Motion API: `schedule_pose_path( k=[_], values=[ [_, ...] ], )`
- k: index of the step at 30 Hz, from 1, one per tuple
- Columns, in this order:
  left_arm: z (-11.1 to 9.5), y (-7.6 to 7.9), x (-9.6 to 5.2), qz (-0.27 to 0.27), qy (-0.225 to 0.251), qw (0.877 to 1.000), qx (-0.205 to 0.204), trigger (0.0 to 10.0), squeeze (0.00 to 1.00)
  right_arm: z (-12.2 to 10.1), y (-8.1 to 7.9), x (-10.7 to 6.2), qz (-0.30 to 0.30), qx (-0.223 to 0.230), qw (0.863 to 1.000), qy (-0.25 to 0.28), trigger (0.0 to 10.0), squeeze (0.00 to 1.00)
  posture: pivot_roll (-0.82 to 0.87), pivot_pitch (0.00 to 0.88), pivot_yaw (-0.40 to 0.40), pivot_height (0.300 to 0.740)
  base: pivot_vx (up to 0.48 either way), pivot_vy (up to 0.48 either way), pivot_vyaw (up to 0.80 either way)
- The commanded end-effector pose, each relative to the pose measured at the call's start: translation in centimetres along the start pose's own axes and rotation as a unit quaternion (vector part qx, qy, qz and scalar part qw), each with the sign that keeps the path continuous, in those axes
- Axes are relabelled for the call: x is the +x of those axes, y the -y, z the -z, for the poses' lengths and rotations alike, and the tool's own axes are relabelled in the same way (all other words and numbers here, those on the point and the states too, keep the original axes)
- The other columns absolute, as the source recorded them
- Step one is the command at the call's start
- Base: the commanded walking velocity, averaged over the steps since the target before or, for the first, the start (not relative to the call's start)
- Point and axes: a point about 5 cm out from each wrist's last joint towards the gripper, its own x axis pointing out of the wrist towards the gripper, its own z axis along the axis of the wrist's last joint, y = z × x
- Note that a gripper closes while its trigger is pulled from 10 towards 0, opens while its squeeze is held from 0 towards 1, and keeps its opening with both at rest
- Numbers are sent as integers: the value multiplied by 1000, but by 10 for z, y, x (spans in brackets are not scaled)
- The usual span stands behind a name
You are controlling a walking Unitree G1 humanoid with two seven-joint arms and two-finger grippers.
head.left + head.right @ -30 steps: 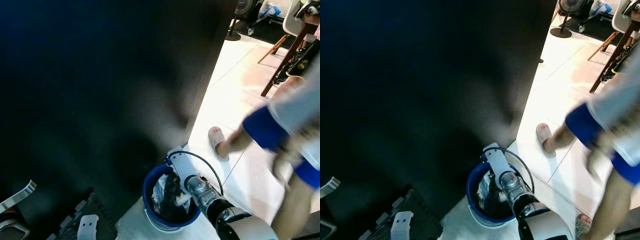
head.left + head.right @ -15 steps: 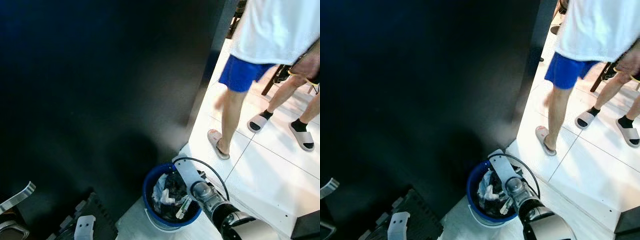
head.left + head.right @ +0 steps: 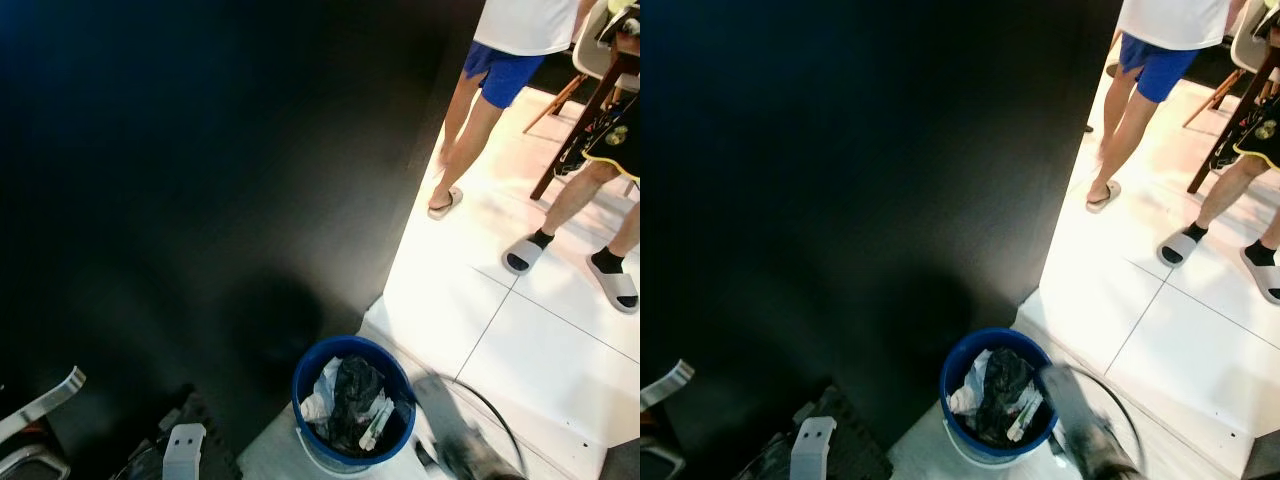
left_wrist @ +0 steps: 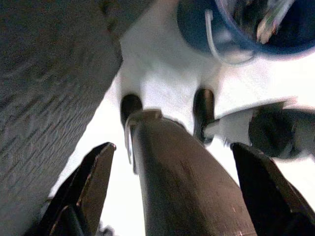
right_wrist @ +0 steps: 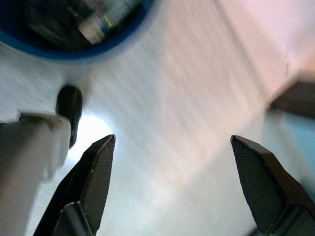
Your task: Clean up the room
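Black door on left; white tile floor. Two people stand on it: blue shorts, grey slides. Wooden chair leg.

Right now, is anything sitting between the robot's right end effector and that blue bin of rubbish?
Nothing visible. The right end effector is open and empty over bare white floor, beside the blue bin. The bin's mouth is uncovered, with rubbish inside.

Right arm: motion-blurred beside blue bin, gripper indistinct. Bin contents: possibly wrappers, too small. Two people: cropped above waist.
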Motion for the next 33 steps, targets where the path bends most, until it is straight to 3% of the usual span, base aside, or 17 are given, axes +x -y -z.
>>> schedule_pose_path(
  k=[1,2,8,24,33],
  values=[
    [12,5,0,0,-30,1000,5,10000,0,17,2,-1,5,33,999,-25,10000,0,-16,64,13,740,-371,0,0],
    [11,6,0,-1,-31,1000,4,10000,0,28,5,-1,9,47,998,-35,10000,0,-25,55,19,740,-446,0,0],
    [6,8,2,1,-29,1000,6,10000,0,43,10,-3,17,72,996,-46,10000,0,-34,42,27,740,-468,0,0],
    [8,2,1,-11,-39,999,15,10000,0,35,6,-2,24,54,998,-28,10000,0,-23,37,37,740,-480,0,0],
    [7,3,1,-9,-38,999,16,10000,0,26,11,-1,36,53,998,-18,10000,0,-24,34,38,740,-480,0,-690]
  ],
)
